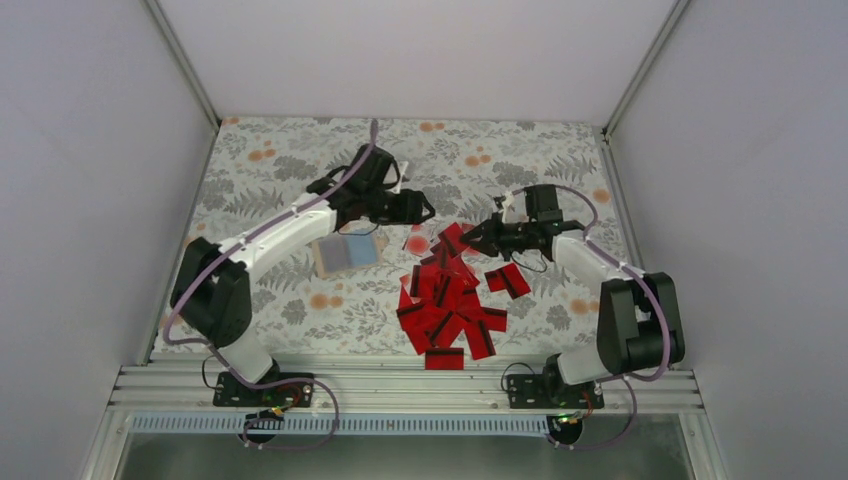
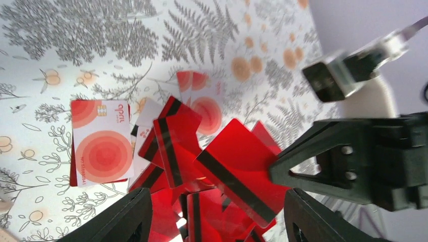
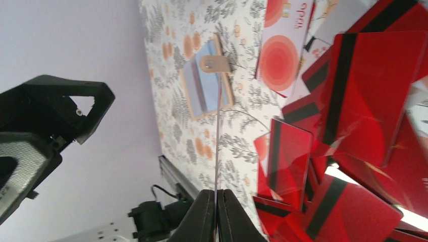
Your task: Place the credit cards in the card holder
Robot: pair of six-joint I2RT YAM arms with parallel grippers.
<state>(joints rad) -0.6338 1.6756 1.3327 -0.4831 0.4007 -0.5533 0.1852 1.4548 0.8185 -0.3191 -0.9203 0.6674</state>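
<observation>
Several red credit cards with black stripes lie in a loose pile (image 1: 450, 300) on the flowered cloth. A pale-faced card with a red blot (image 2: 101, 146) lies at its far left edge. The tan card holder (image 1: 345, 252) lies left of the pile, its face bluish in the right wrist view (image 3: 207, 83). My right gripper (image 1: 470, 235) is shut on one red card (image 2: 242, 171), seen edge-on in its own view (image 3: 218, 131), and holds it over the pile's far end. My left gripper (image 1: 425, 208) is open and empty just beside that card, its fingers (image 2: 121, 217) still short of it.
The cloth (image 1: 300, 160) covers the table between grey walls. A metal rail (image 1: 400, 385) runs along the near edge by the arm bases. Two cards (image 1: 508, 280) lie apart at the right of the pile.
</observation>
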